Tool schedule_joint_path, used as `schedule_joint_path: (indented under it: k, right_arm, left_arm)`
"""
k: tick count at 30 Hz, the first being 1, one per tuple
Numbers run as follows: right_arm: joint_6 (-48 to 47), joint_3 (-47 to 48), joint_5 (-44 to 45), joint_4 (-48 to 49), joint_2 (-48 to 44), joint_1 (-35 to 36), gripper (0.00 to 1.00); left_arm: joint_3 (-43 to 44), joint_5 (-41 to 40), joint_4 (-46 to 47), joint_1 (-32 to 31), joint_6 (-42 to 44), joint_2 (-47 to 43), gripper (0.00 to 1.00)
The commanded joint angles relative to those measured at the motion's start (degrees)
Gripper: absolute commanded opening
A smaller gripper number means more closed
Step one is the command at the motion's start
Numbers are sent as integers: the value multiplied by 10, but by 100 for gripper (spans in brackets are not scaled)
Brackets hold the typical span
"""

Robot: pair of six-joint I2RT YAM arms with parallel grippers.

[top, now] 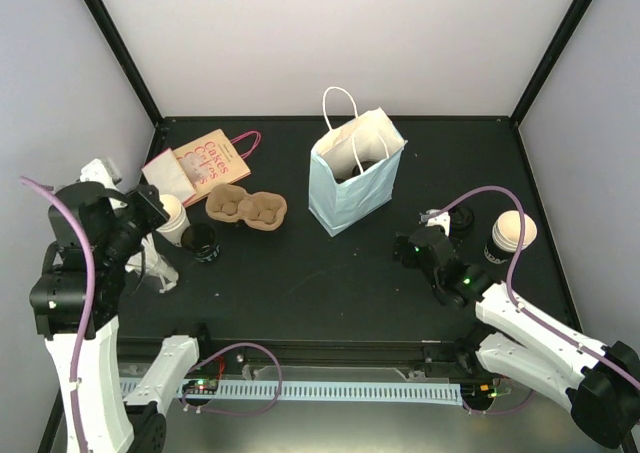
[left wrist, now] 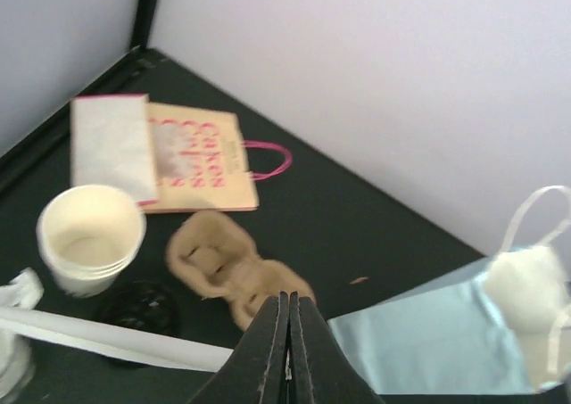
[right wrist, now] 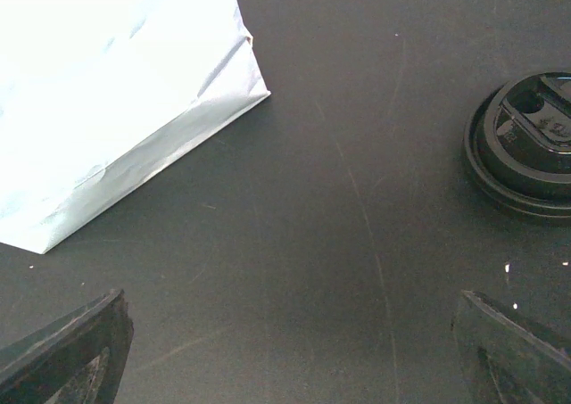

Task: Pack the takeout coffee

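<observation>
A light blue paper bag (top: 355,178) stands open at the table's middle, also in the left wrist view (left wrist: 446,342) and the right wrist view (right wrist: 116,110). A brown pulp cup carrier (top: 247,207) lies to its left. An open paper cup (top: 172,218) and a black lid (top: 200,243) sit at the left, right beside my left gripper (top: 150,211). That gripper (left wrist: 290,333) is shut and holds nothing, raised left of the carrier (left wrist: 227,266). At the right stand a second cup (top: 510,235) and a black lid (top: 465,223). My right gripper (top: 418,241) is open (right wrist: 294,359) over bare table, left of that lid (right wrist: 526,145).
A flat tan bag with pink lettering (top: 205,161) and a white napkin (top: 170,180) lie at the back left. A long white strip (left wrist: 107,337) lies near the left cup (left wrist: 89,239). Black frame posts (top: 120,48) run along the walls.
</observation>
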Motion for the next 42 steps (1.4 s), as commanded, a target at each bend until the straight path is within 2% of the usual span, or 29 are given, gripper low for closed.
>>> schedule_joint_path:
  k: [1,6,11,14,21,34,42]
  right_arm:
    - [11,5,11,14,1,-2,100]
    - [11,5,11,14,0,-2,100]
    - [12,4,11,15,-1,-2,100]
    - [12,4,12,14,-2,-2,100]
    - [14,1,15,13,-7,-2,100]
    - [16,-6,19,15,-22,-2,100]
    - [16,-8,19,19,-27,-2,100]
  left_arm:
    - [45,102,73,4,-9,2,2]
    - [67,142,121,4,-24,8,1]
    - [31,275,250,4,-74,15,1]
    - [-8,317,333,1,-104,24,2]
    - [-87,341,470,-27,-148,59,1]
    - [-46,286,517,-146,-122,138,2]
    - [-14,276,543,-183,-110,185,2]
